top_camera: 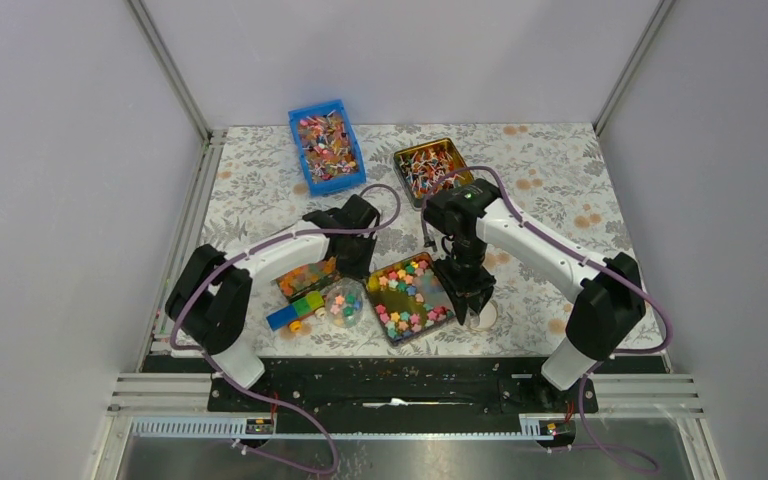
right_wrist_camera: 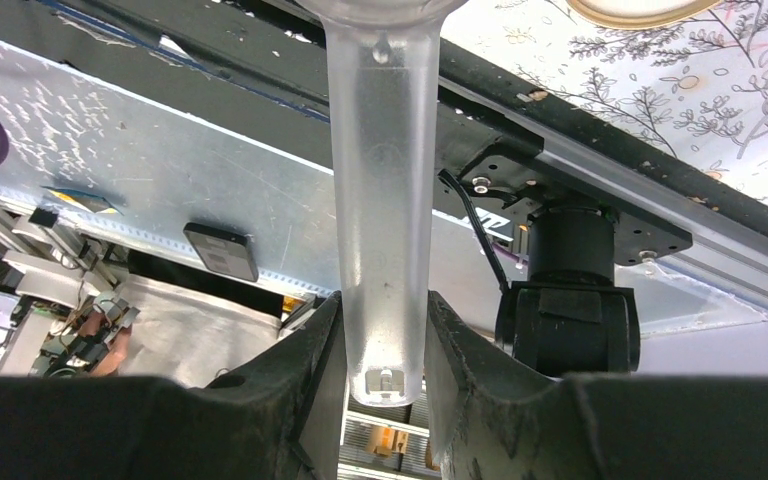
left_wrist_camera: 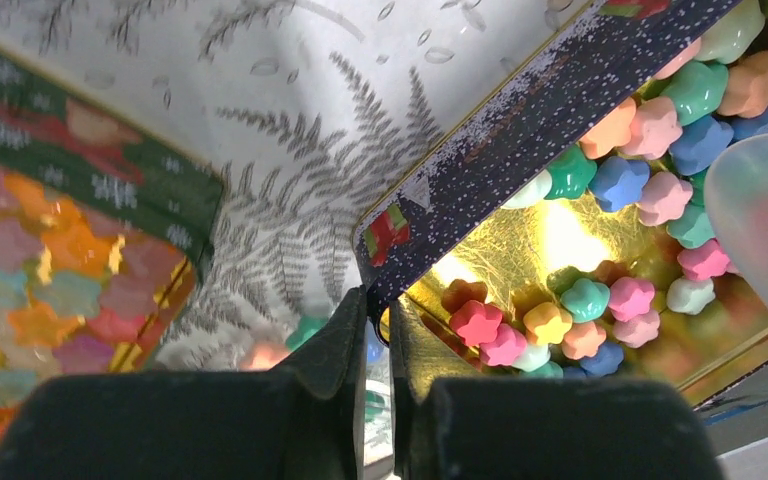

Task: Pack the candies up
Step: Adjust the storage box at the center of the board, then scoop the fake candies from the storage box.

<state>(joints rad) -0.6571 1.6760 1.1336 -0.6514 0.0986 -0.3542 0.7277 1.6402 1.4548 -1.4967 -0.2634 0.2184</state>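
The left gripper [left_wrist_camera: 377,305] pinches a corner of the gold-lined rectangular tin [left_wrist_camera: 520,140] holding the small flower-shaped multicoloured candies [left_wrist_camera: 631,296], apparently steadying it. The right gripper [right_wrist_camera: 382,300] clamps a translucent plastic scoop [right_wrist_camera: 375,150], likely for scooping.

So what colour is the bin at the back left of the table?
The bin is blue, clearest in the top view.

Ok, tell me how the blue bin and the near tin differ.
The blue bin sits at the back; the near tin, dark-walled and gold inside, sits up front. The blue bin is packed full; the near tin's candies leave bare gold floor showing. Both are open, rectangular, holding mixed-colour sweets.
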